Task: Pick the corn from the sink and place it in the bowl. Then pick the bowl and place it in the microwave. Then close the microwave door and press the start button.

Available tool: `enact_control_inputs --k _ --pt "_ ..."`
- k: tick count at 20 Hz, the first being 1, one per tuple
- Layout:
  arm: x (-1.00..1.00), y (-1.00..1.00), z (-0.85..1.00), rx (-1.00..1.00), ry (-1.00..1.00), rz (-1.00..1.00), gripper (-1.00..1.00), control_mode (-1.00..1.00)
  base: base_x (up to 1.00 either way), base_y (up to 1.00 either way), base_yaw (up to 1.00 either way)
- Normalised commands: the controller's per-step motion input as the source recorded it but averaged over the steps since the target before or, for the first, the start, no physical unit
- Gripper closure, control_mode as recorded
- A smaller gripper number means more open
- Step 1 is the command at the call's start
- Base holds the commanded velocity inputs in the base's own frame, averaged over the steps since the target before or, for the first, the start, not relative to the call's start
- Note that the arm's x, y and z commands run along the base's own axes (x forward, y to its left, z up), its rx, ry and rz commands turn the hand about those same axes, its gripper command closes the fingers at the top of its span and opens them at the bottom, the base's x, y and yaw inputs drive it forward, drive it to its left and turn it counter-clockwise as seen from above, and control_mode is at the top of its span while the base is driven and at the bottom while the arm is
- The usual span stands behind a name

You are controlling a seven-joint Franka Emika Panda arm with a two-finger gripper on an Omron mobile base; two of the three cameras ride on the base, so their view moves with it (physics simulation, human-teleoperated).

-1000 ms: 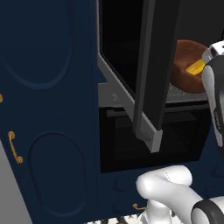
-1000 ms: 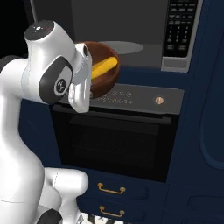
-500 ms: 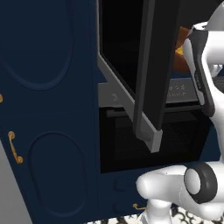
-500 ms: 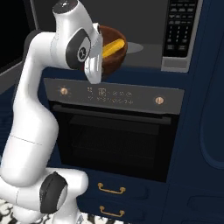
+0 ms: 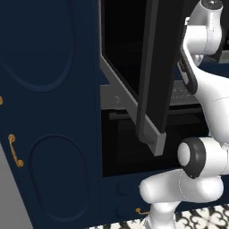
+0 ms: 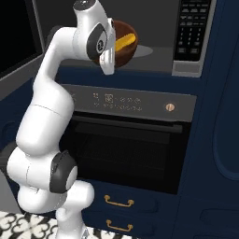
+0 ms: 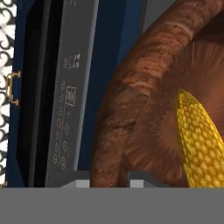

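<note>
- Upper centre of the right base view: the bowl (image 6: 122, 44), reddish-brown and deep, is held up at the mouth of the microwave (image 6: 154, 28), over the front edge of its grey floor.
- Corn (image 6: 125, 41) lies inside the bowl, yellow, slanting up toward the right; in the hand view it sits at the right edge, against the bowl's inner wall.
- Pincer (image 7: 109, 178) is closed on the bowl's near rim: in the hand view the rim passes straight down between the two tips at the bottom of the frame.
- Arm rises from the lower left of the right base view, with its wrist just left of the bowl and partly covering it.
- Microwave keypad (image 6: 192, 31) stands at the upper right of that view, right of the bowl.
- Microwave door (image 5: 152, 76) stands open, seen edge-on at centre in the left base view, its thick grey edge toward the camera.
- Oven (image 6: 133, 140) with a grey control strip sits directly below the microwave; below it, a navy drawer with brass handles (image 6: 118, 201).
- Navy cabinet panels (image 5: 49, 112) take up the left of the left base view.
</note>
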Motion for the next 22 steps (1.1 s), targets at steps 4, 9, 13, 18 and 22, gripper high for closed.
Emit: enact_control_inputs --k 4,9,13,18,22 --pt "1.0 0.01 0.02 0.0 -0.01 0.0 1.0 -1.0 0.0 0.0 0.0" --pt "0.86 0.0 -0.16 0.0 0.0 0.0 -1.0 -1.0 0.0 0.0 0.0" --pt "0.55 0.0 0.0 0.0 0.0 0.0 -1.0 -1.0 0.0 0.0 0.0" --pt "0.25 0.0 0.0 0.0 -0.14 0.01 -1.0 -1.0 0.0 0.0 0.0" --pt "-0.55 0.0 -0.12 0.0 -0.43 0.05 -1.0 -1.0 0.0 0.0 0.0"
